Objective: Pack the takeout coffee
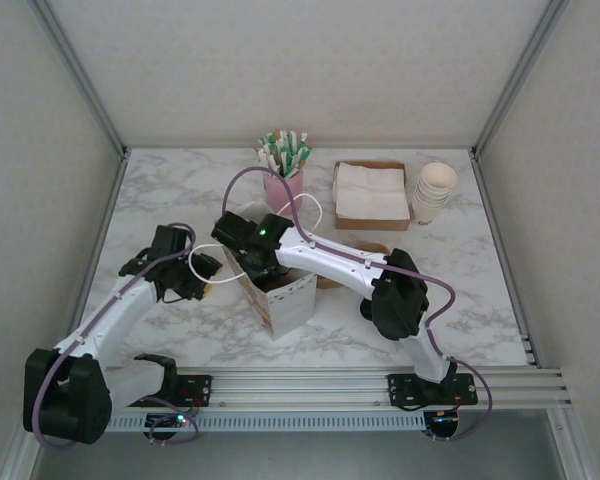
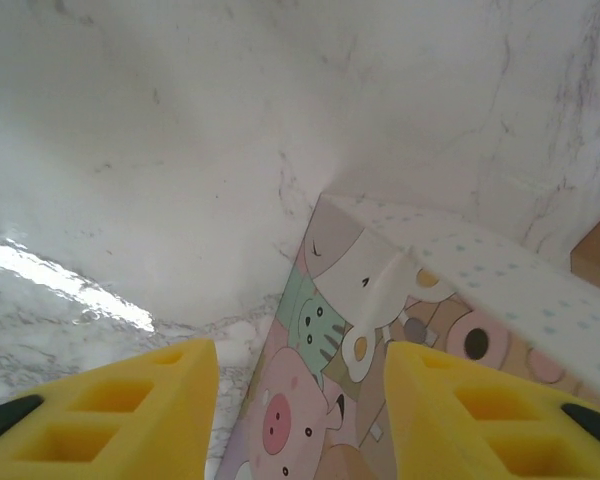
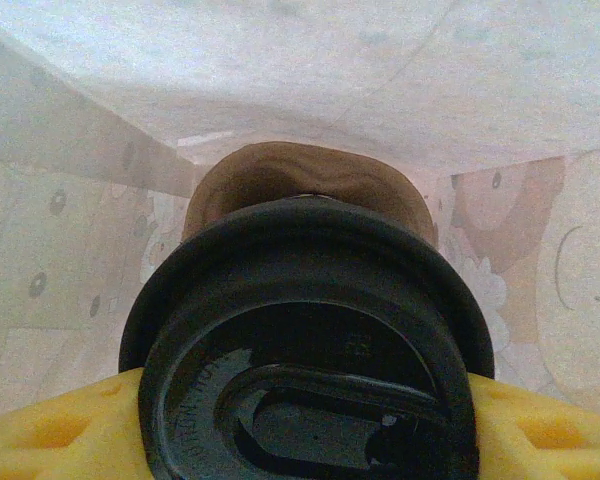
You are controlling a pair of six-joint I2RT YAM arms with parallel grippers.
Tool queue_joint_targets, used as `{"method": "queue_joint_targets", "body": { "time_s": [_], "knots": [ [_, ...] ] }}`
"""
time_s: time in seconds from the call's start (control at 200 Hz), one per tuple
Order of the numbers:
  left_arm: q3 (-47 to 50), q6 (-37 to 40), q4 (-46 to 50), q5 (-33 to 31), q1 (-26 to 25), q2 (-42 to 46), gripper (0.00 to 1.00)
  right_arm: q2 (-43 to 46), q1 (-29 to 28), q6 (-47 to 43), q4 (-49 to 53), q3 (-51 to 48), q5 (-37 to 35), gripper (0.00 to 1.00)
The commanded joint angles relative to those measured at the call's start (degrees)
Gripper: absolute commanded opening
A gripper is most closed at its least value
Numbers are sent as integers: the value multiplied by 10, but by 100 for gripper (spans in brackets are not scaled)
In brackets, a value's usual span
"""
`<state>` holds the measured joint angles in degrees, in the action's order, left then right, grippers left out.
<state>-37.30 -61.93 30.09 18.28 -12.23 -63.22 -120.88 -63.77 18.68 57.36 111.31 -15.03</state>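
Holding the cup [image 3: 305,300] at its black lid [image 3: 310,390], the right gripper [image 3: 300,440] is clamped on it, one yellow pad on each side. The cup's long axis runs straight away from the wrist, with the lid nearest and the brown body pointing down into the bag [image 3: 70,250] around it. The left gripper [image 2: 300,410] has its jaws apart, the bag's printed corner still ahead of them; they do not touch it.

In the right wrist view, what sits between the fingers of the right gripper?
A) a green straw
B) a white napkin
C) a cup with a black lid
C: the cup with a black lid sits between the yellow fingers of the right gripper.
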Motion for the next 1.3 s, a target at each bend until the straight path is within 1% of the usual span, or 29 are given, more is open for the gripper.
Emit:
{"method": "queue_joint_targets", "body": {
  "time_s": [0.0,0.095,0.24,0.461,0.836,1.046,1.291],
  "knots": [
    [29,-61,-61,6,-31,9,45,-72,-6,16,50,-43,74,46],
    [41,-73,-79,-3,-48,4,45,-74,-7,15,51,-49,74,46],
    [66,-96,-125,-5,-61,-9,45,-75,-7,15,48,-60,76,46],
    [65,-110,-167,-18,-95,-40,45,-71,-7,14,43,-66,79,46],
    [86,-105,-169,-25,-100,-55,44,-67,-7,23,40,-62,90,47],
    [68,-85,-160,-16,-101,-87,41,-64,-7,30,37,-56,90,48],
    [74,-83,-158,-25,-101,-84,39,-57,-7,28,41,-36,81,48]
  ]
}}
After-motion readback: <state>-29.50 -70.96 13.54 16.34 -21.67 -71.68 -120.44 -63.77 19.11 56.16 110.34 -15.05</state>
